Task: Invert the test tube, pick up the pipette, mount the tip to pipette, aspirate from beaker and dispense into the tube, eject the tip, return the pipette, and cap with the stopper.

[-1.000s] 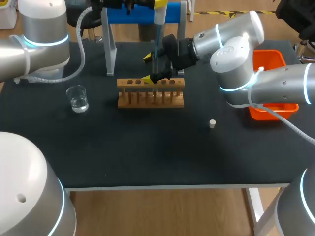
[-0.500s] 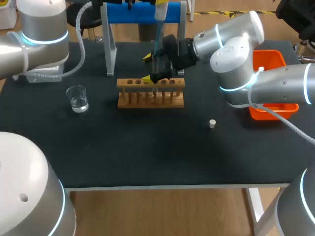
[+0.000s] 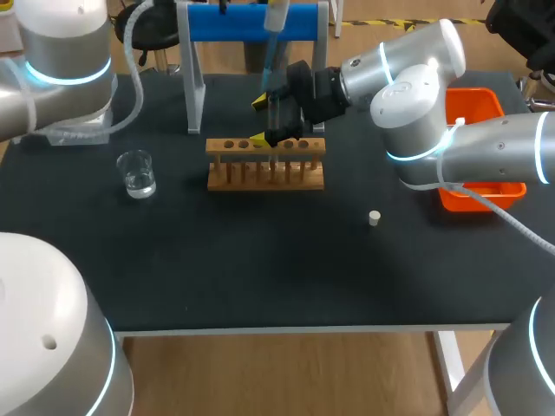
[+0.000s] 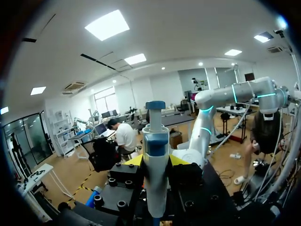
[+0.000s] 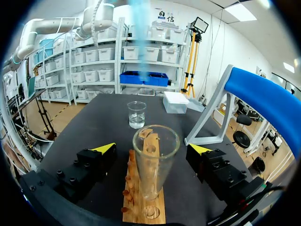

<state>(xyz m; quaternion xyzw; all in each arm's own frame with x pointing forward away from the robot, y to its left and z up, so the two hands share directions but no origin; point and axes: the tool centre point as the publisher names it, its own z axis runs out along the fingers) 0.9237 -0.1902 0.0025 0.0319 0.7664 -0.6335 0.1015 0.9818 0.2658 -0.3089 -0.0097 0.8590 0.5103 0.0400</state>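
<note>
My left gripper (image 4: 156, 162) is shut on the white and blue pipette (image 4: 155, 174), which stands upright between its fingers. In the head view the pipette (image 3: 276, 19) hangs high over the wooden rack (image 3: 265, 163), its blue tip (image 3: 275, 78) pointing down. A clear test tube (image 5: 153, 160) stands mouth up in the rack (image 5: 143, 193). My right gripper (image 5: 153, 148) is open, one finger on each side of the tube, neither touching it. The beaker (image 3: 136, 173) with water stands left of the rack. The white stopper (image 3: 374, 217) lies to the rack's right.
A blue pipette stand (image 3: 251, 22) on grey legs rises behind the rack. An orange bin (image 3: 477, 147) sits at the right edge, partly behind my right arm. The beaker (image 5: 137, 114) shows beyond the rack's far end in the right wrist view.
My left arm has lifted the pipette upward and slightly left, raising its tip above the tube. The right arm has not moved.
</note>
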